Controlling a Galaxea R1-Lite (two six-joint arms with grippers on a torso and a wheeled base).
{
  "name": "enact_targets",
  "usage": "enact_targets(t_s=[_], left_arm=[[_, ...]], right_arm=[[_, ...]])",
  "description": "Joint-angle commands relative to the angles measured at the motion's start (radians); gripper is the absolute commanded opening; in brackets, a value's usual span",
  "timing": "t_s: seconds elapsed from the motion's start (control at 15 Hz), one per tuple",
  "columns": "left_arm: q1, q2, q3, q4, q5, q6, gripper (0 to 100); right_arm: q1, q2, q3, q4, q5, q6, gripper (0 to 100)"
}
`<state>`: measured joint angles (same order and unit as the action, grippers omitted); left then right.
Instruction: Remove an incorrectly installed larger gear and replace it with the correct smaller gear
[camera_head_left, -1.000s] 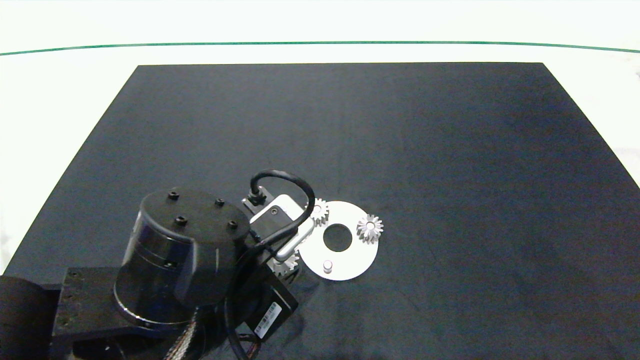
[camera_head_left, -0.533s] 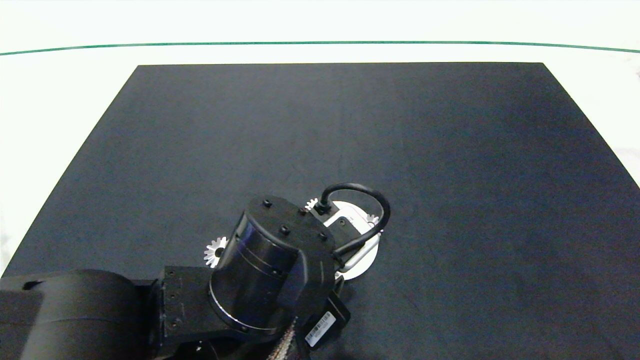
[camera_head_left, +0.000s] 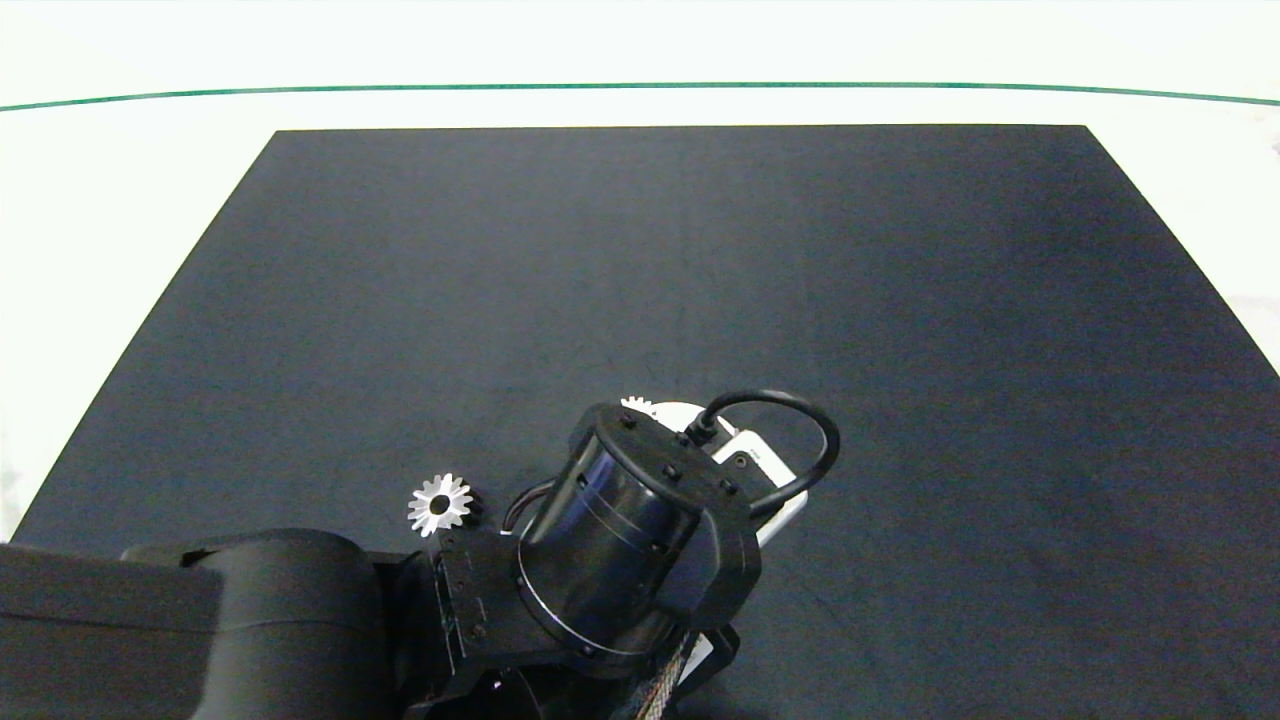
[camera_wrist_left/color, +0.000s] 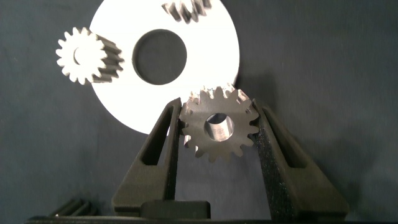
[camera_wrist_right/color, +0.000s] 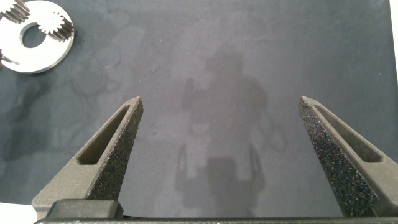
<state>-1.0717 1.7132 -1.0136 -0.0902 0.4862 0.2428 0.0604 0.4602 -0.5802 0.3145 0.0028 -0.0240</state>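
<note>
The larger gear (camera_head_left: 439, 505) is left lying on the mat. The left gripper (camera_wrist_left/color: 217, 127), clamped on the smaller gear (camera_wrist_left/color: 217, 124), has now been swung over the plate (camera_wrist_left/color: 112, 93), so seating looks next. The right gripper (camera_wrist_right/color: 219, 102) is held wide apart, idle.

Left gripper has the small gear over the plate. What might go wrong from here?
1. The left gripper pinches the smaller gear only by its teeth, so it may tilt or slip on release.
2. In the head view the arm hides most of the plate, so alignment rests on the wrist view alone. The right gripper hangs open, away from the plate.
</note>
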Motion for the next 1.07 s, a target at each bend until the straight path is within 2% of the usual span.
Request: enact_targets(t_s=[0.07, 1.07], left_arm=[[0.012, 0.017, -0.019, 0.0, 0.002, 0.001, 10], [0.05, 0.043, -0.013, -0.002, 0.003, 0.007, 10]], right_arm=[[-0.001, 0.002, 0.0, 0.002, 0.0, -0.001, 100], [-0.001, 0.0, 0.002, 0.002, 0.0, -0.001, 100]])
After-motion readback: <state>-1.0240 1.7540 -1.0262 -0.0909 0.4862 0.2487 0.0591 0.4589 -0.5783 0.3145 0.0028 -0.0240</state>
